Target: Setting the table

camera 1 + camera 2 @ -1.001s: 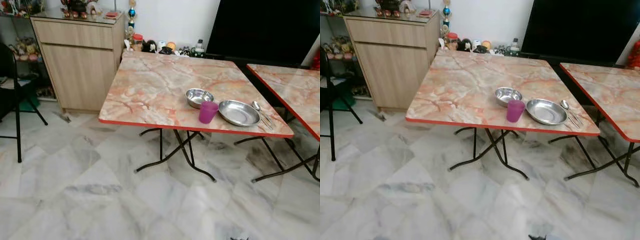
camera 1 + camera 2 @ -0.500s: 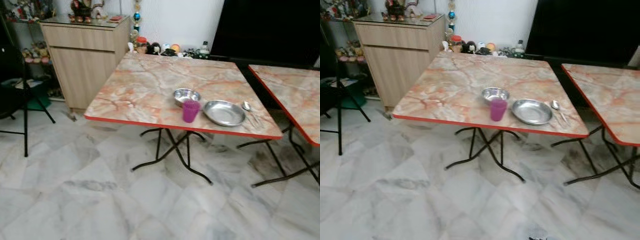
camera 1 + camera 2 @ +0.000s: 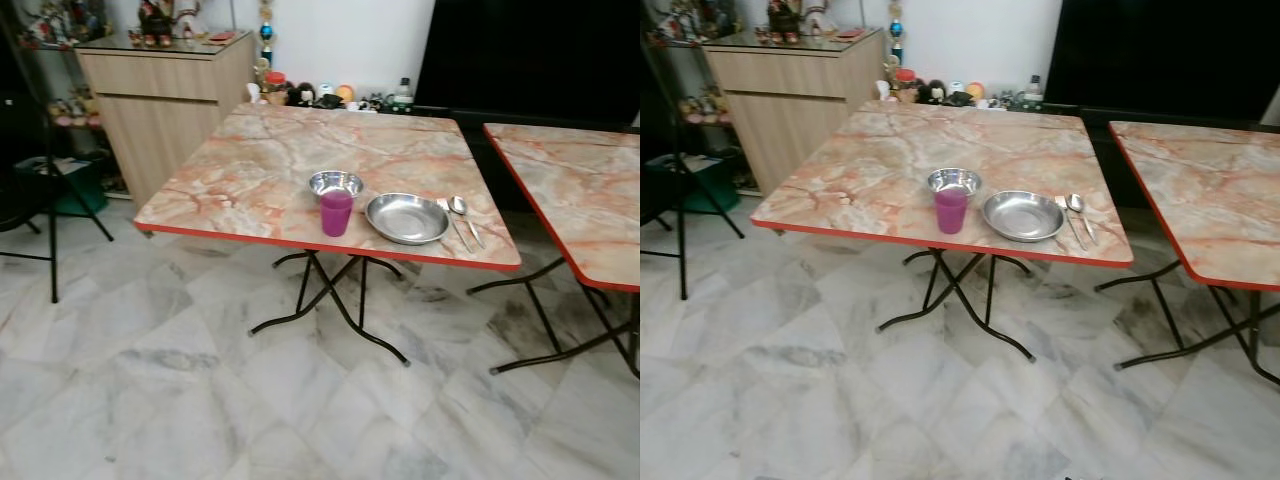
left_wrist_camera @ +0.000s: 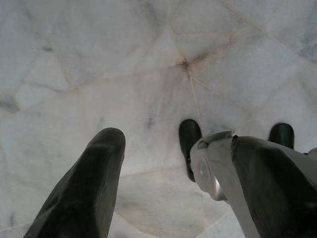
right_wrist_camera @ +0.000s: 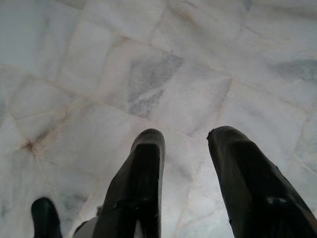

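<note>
A marble-patterned folding table point(image 3: 270, 165) with a red edge stands ahead. Near its front right corner sit a steel bowl point(image 3: 335, 183), a purple cup point(image 3: 335, 212) just in front of the bowl, and a steel plate point(image 3: 406, 218) to their right. A spoon point(image 3: 461, 212) and a fork point(image 3: 449, 219) lie to the right of the plate. My left gripper point(image 4: 176, 140) hangs over the marble floor, open and holding nothing. My right gripper point(image 5: 187, 134) also hangs over the floor, open with nothing in it.
A second matching table point(image 3: 570, 190) stands close on the right. A wooden cabinet point(image 3: 165, 90) is at the back left, with a black chair point(image 3: 45, 170) beside it. Small trinkets point(image 3: 330, 95) line the wall behind the table. A dark screen point(image 3: 530, 50) is at the back right.
The whole picture has shifted, so the camera moved: the table and its dishes now sit further left in view. The dishes themselves have not moved.
</note>
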Motion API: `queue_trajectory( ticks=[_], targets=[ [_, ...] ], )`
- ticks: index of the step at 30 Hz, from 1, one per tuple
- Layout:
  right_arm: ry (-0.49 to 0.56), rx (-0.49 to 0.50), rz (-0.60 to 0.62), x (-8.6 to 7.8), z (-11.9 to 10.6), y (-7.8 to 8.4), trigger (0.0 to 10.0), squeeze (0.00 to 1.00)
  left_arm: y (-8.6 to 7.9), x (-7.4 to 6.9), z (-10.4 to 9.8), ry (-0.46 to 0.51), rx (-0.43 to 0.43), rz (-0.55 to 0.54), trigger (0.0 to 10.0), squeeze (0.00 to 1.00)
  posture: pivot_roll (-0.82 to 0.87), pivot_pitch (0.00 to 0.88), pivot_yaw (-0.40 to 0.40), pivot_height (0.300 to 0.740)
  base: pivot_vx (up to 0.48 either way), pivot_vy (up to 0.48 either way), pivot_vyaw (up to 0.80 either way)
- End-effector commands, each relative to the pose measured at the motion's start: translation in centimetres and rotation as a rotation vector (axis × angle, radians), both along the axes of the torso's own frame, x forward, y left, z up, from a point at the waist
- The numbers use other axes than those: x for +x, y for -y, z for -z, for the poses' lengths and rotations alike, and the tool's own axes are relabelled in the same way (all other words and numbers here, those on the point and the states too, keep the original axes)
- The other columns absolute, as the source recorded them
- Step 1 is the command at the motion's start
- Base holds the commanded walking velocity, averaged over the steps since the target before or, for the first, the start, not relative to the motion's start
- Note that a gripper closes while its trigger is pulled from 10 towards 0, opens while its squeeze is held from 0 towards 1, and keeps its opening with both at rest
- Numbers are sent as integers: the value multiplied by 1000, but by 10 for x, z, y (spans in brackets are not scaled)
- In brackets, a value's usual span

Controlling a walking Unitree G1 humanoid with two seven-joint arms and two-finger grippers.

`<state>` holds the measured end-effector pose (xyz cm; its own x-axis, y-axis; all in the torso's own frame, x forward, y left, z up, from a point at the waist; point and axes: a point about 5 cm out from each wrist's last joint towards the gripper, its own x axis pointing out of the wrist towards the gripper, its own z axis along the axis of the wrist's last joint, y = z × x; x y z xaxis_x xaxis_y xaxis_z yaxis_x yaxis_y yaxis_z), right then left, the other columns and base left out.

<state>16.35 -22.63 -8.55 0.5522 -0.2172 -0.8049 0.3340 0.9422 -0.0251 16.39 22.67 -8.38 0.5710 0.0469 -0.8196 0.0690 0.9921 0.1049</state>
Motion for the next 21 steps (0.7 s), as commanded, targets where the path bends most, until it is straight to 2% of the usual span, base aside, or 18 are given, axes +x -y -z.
queue_trajectory(
  ticks=[1,4,21],
  targets=[
    [-43,137,-172,-4,10,-44,10000,0,16,45,-18,76,-60,-23,10000,0,17,126,-2,740,0,0,0],
    [-59,114,-182,-7,10,-40,10000,0,16,45,-18,73,-58,-14,10000,0,10,126,-2,740,0,0,0],
    [-59,114,-182,-7,10,-40,10000,0,16,45,-18,73,-58,-14,10000,0,10,126,-2,740,0,0,0]
  ],
)
